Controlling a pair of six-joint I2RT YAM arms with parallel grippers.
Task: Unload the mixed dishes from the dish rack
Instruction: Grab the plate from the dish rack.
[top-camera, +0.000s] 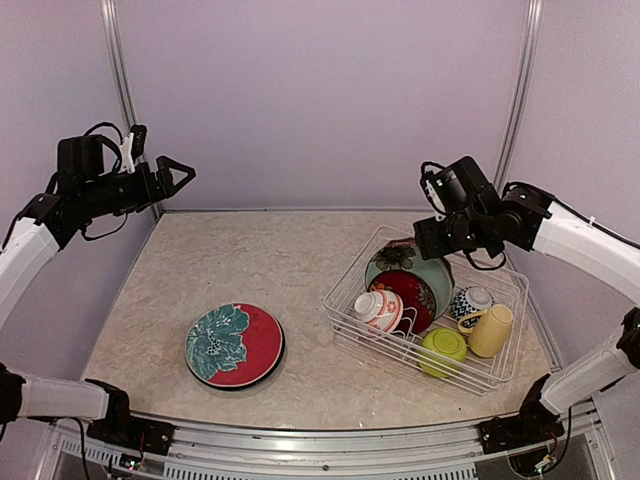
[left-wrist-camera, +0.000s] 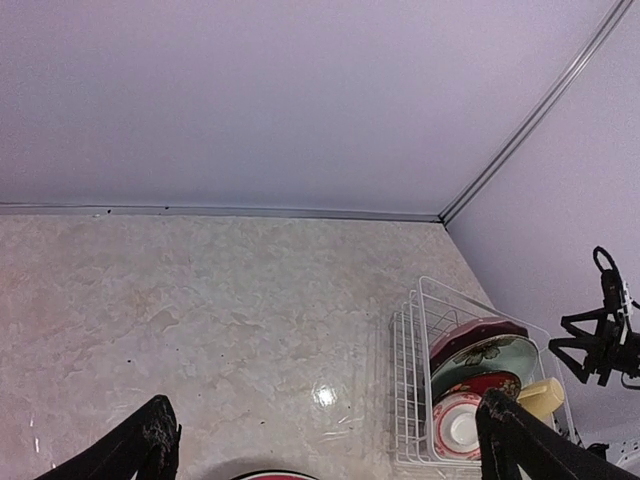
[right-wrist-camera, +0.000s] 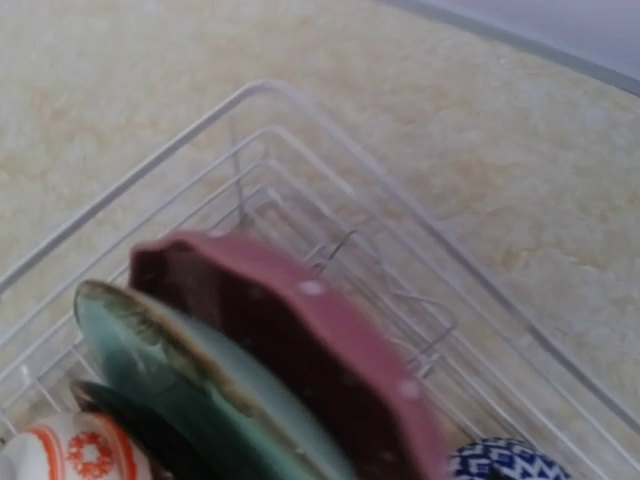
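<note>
The white wire dish rack (top-camera: 345, 312) stands at the right. It holds an upright pale teal plate (top-camera: 425, 272), a red floral plate (top-camera: 417, 296), a red-white bowl (top-camera: 378, 308), a blue-white bowl (top-camera: 470, 302), a lime green bowl (top-camera: 443, 350) and a pale yellow mug (top-camera: 491, 330). A red-and-teal floral plate (top-camera: 235, 345) lies flat on the table. My right gripper (top-camera: 432, 240) hovers over the rack's back end; its wrist view shows a dark red plate (right-wrist-camera: 300, 320) and the teal plate (right-wrist-camera: 190, 375) close below, no fingers. My left gripper (top-camera: 180, 172) is raised at far left, open and empty.
The rack (left-wrist-camera: 405, 370) sits near the right wall and the back corner post (top-camera: 518, 110). The beige marble tabletop (top-camera: 250, 260) lies between the floral plate and the rack. In the left wrist view my fingers (left-wrist-camera: 150, 445) stand wide apart over the table.
</note>
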